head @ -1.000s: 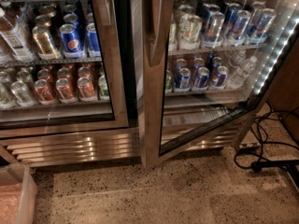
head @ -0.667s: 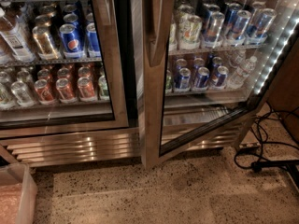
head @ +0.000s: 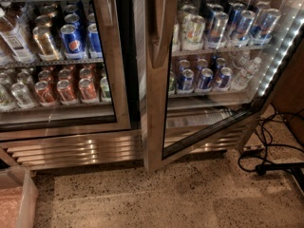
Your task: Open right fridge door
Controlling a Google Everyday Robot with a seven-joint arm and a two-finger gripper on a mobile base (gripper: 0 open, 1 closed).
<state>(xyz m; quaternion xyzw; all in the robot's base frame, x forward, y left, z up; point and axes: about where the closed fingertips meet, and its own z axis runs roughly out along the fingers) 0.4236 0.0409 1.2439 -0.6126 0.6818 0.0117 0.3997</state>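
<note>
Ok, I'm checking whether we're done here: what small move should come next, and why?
Probably none beyond backing away a little. The right door already stands swung out, its bottom edge slanting across the floor and its handle side nearest the camera. The gripper is not in view, so nothing seems to hold the door.

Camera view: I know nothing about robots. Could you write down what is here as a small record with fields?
right fridge door: swung partly open, glass pane in a steel frame
handle: long, vertical, on the door's free edge
LED strip: lit, running down the right side
left door: shut, with Pepsi and red-orange cans behind the glass
cables: black, on the speckled floor at right
bin: translucent, lower left corner
gripper: not in view
</note>
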